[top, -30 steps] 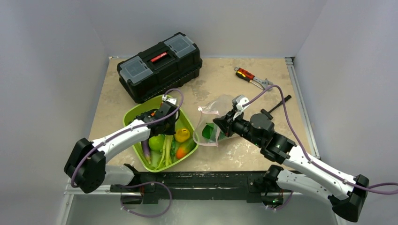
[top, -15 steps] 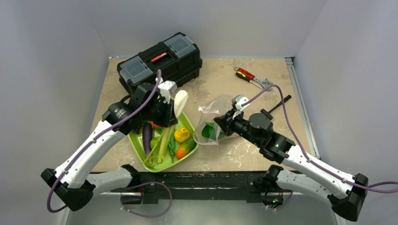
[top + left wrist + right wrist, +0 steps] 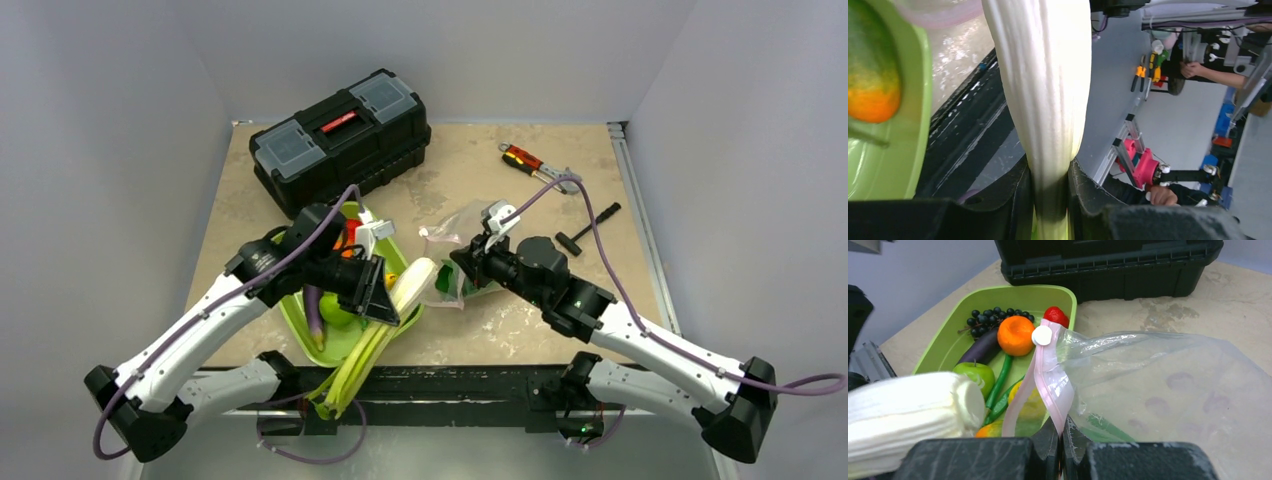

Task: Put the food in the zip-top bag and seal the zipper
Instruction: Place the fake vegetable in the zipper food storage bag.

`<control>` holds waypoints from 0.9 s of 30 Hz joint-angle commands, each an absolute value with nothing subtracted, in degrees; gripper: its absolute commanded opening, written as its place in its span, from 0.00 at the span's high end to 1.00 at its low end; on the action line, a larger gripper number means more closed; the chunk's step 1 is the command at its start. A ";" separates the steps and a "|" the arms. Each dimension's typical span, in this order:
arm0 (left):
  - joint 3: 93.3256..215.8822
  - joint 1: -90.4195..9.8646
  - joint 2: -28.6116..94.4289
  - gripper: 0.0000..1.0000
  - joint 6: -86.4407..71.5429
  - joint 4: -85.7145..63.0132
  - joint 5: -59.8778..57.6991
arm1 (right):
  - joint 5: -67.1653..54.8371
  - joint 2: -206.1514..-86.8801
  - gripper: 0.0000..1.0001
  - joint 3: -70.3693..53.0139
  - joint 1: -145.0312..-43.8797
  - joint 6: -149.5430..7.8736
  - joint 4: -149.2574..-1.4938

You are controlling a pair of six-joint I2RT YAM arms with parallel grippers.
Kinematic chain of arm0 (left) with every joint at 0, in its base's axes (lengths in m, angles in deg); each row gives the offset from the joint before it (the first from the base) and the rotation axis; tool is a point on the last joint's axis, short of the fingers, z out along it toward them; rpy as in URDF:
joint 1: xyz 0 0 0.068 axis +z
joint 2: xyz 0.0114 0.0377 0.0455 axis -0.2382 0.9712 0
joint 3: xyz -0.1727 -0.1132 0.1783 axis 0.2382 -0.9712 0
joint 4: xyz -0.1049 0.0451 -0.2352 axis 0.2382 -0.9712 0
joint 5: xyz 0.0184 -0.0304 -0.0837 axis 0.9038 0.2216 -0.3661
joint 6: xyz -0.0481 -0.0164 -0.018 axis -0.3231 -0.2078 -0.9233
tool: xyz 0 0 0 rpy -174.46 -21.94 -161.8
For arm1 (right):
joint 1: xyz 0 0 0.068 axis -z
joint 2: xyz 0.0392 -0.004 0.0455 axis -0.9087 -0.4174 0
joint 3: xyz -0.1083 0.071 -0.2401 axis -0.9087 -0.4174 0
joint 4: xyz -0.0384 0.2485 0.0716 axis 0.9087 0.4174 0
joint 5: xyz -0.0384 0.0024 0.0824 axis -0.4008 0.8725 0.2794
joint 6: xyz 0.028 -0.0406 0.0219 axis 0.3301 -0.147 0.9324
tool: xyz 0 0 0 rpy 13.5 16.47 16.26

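Above the table [image 3: 470, 165], left claw [image 3: 1049, 192] clamps celery — right claw [image 3: 1062, 437] pinches zipper [image 3: 1048, 372].

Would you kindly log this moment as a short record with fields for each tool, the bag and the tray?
left tool: shut on celery, white end toward the bag
right tool: shut on zipper, holding the mouth up
bag: mouth open, something green inside
tray: holds orange, grapes, eggplant, apple
toolbox: lid shut, beyond the tray
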State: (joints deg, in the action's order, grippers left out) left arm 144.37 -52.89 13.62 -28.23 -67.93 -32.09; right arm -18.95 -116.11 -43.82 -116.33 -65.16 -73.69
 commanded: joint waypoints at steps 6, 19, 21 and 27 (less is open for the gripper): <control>145.41 -55.97 24.25 1.00 -37.34 -52.92 -36.69 | -14.00 -112.80 1.00 -42.51 -117.81 -67.74 -79.27; 152.31 -55.60 30.79 1.00 -35.17 -57.34 -28.96 | -6.07 -109.47 1.00 -45.38 -119.16 -68.54 -81.73; 152.47 -55.53 30.42 1.00 -35.90 -55.97 -27.21 | -6.66 -110.27 1.00 -44.89 -119.20 -68.58 -81.09; 152.53 -55.93 28.18 0.99 -34.71 -55.30 -18.57 | -7.93 -110.69 1.00 -44.80 -119.21 -67.45 -80.93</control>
